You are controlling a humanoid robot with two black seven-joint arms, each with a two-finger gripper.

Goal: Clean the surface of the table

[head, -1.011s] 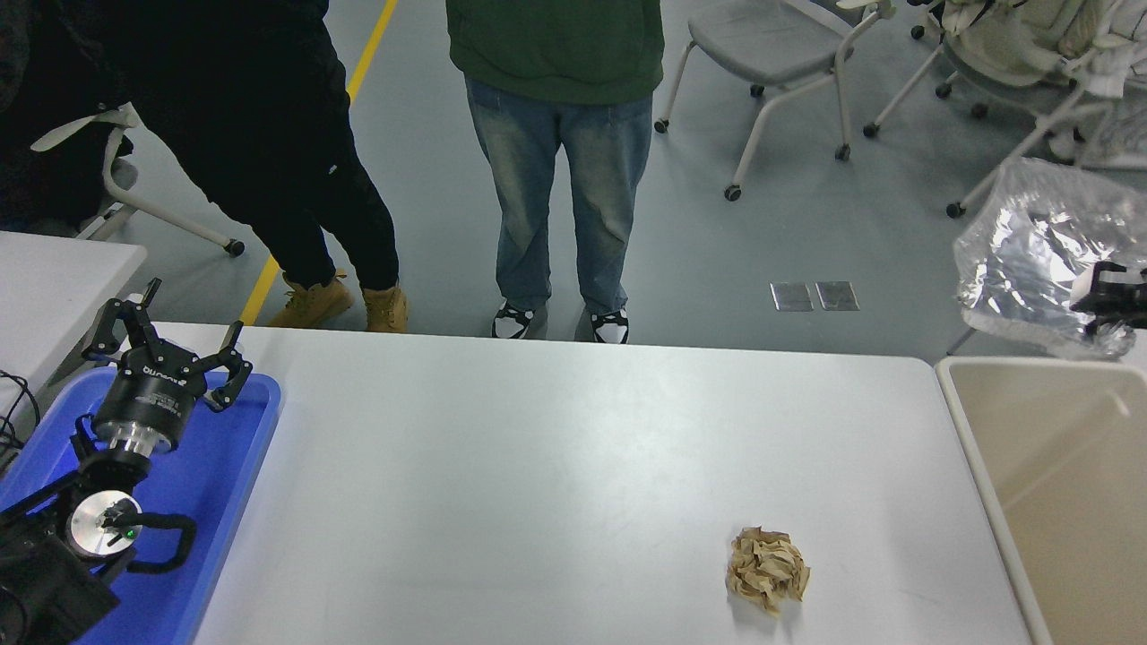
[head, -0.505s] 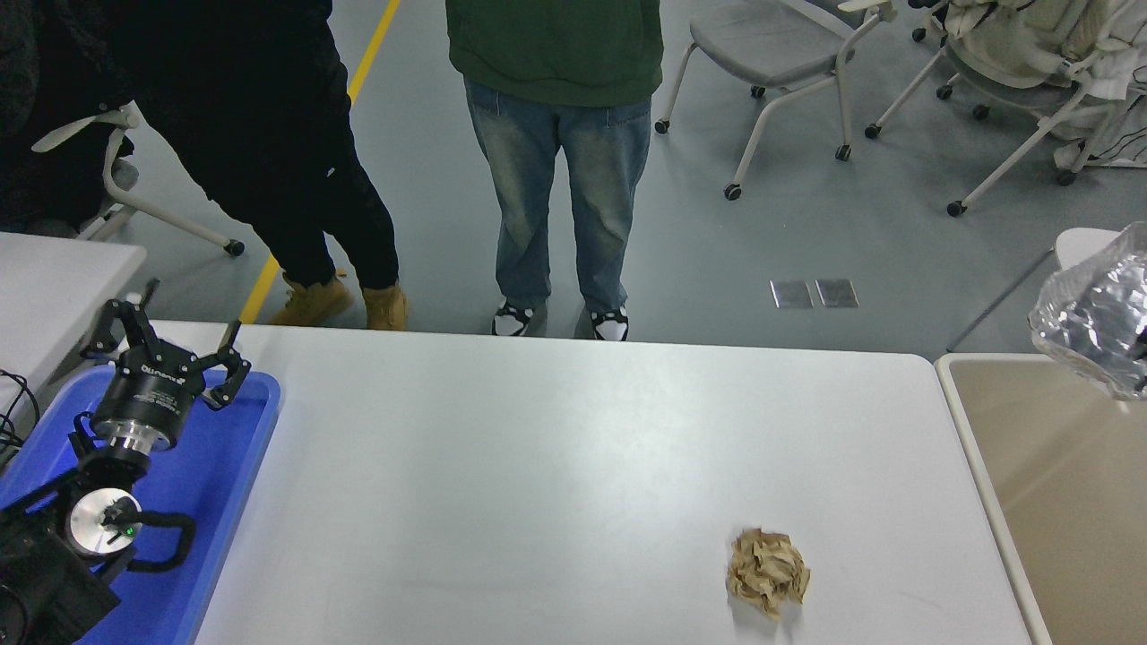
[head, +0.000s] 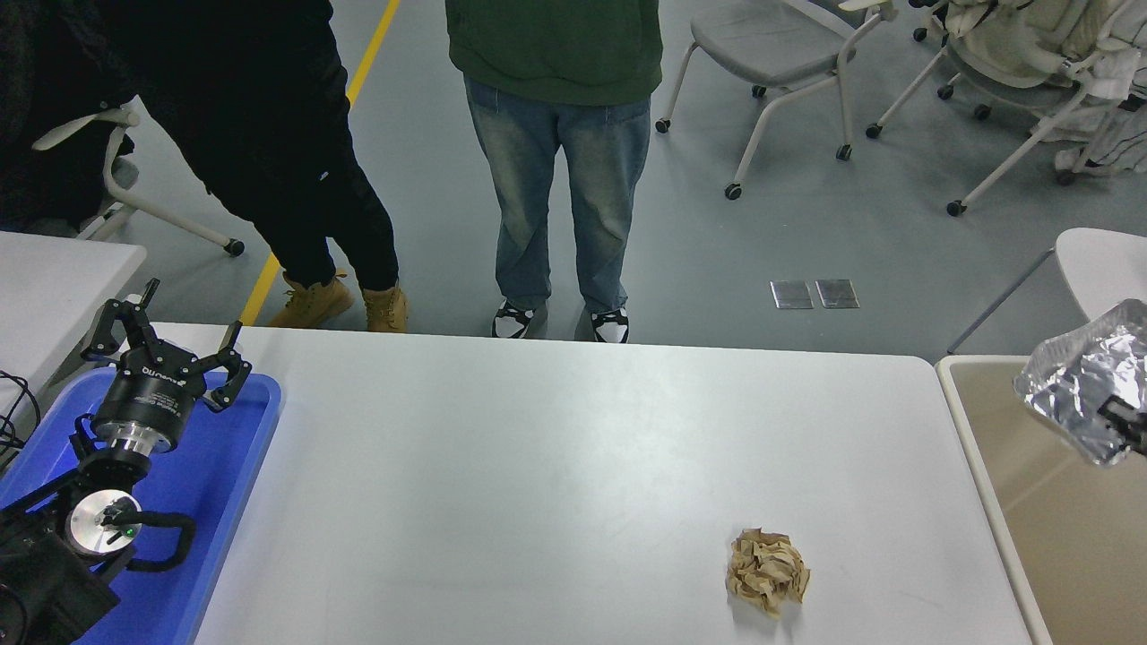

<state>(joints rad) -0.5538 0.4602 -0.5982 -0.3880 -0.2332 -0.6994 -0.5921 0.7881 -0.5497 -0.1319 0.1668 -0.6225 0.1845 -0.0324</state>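
The white table surface [head: 538, 466] fills the middle of the head view. A crumpled brown paper ball [head: 766, 571] lies on it near the front right. My right gripper [head: 1127, 419] shows only as a black bit at the right edge. It is shut on a crumpled shiny plastic bag [head: 1080, 385], held in the air above a beige bin [head: 995, 520]. My left gripper [head: 166, 345] is parked open and empty over a blue tray [head: 233, 502] at the lower left.
Two people stand at the table's far edge, one in jeans [head: 556, 179] and one in black trousers [head: 287, 179]. Wheeled chairs [head: 780, 54] stand behind on the floor. A smaller white table [head: 54, 278] is at the far left.
My right gripper has carried the shiny plastic bag down and to the right, from above the floor beyond the bin to low over the bin. The left arm has not moved.
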